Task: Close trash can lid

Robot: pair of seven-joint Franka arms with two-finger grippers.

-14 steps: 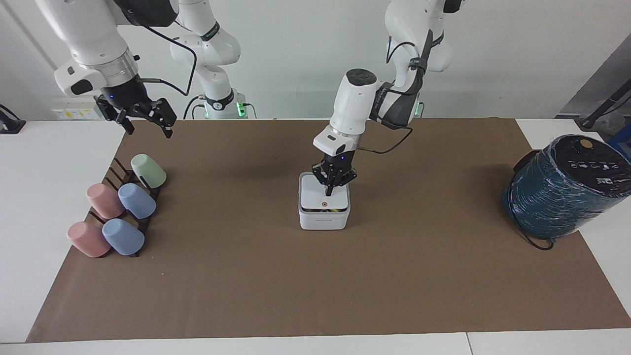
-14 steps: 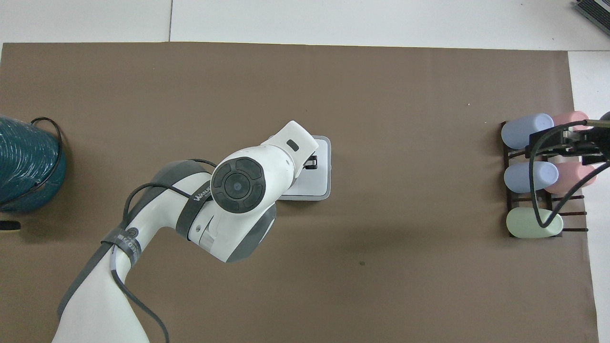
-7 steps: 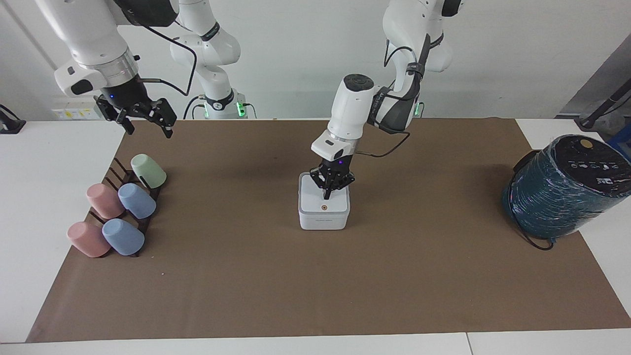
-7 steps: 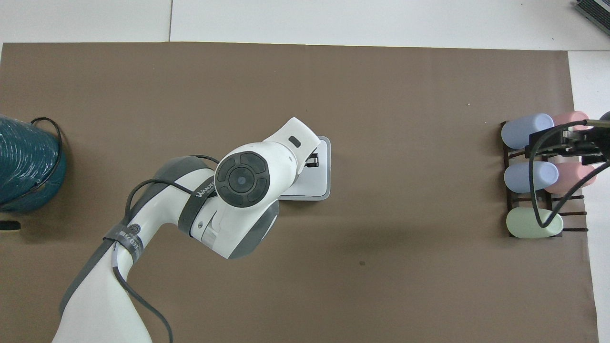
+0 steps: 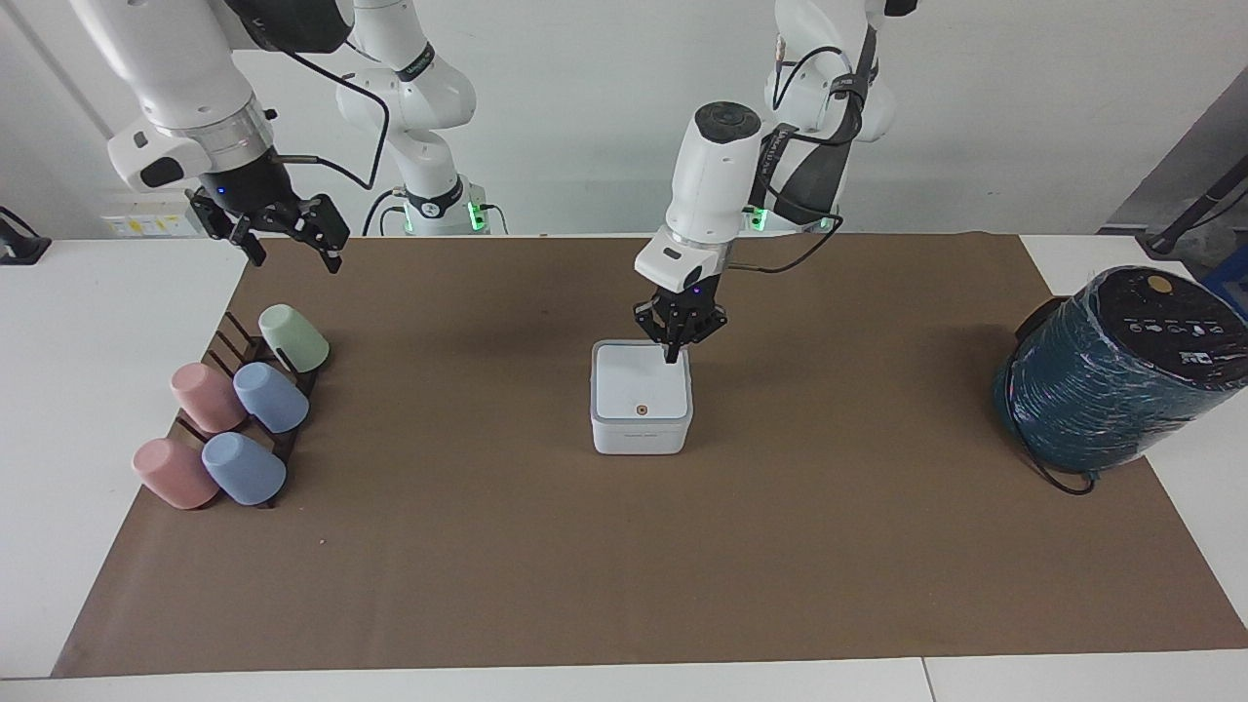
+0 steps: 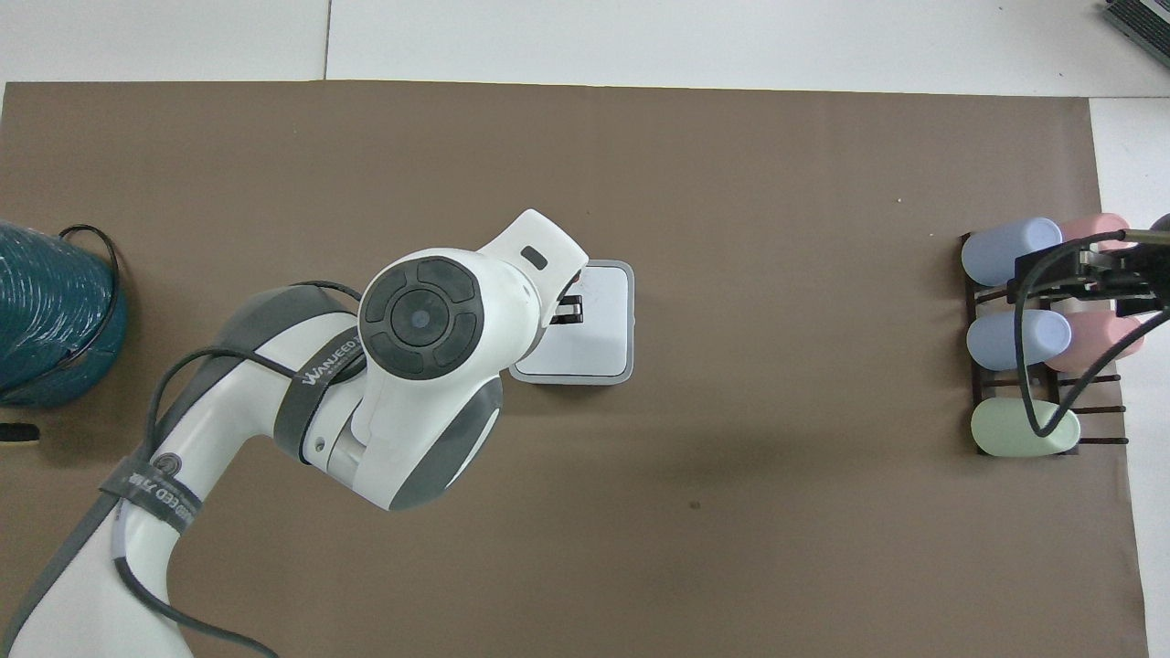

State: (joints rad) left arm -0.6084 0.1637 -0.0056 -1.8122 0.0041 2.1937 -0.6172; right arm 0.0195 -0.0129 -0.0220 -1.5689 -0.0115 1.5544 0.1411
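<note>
The left gripper (image 5: 672, 357) hangs over the side of the lid (image 5: 642, 381) that lies toward the left arm's end of the tabletop; its jaws are pinched together with nothing between them, tips pointing straight down; whether the tips touch the lid's edge or hover just above it cannot be told. In the overhead view the left gripper (image 6: 569, 310) sits over the lid (image 6: 590, 324) at its edge toward the left arm's end, and the arm's white wrist hides that side of the box. The lid lies flat on the trash can (image 5: 641, 429), its orange dot facing up, its rim flush with the can all round. The can stands mid-mat on the brown paper mat (image 5: 585, 546), with bare mat open on every side of it; the strip nearer the robots is open too, save for the left arm's shadow.

The right gripper (image 5: 288, 244) waits in the air over the mat's edge at the right arm's end, above the cup rack (image 5: 255, 390), its jaws spread apart and holding nothing. The rack carries five cups lying on their sides and stands at the mat's edge, well apart from the can. The teal cylinder (image 5: 1111, 375) rests at the left arm's end, straddling the mat's edge, also well apart from the can.
</note>
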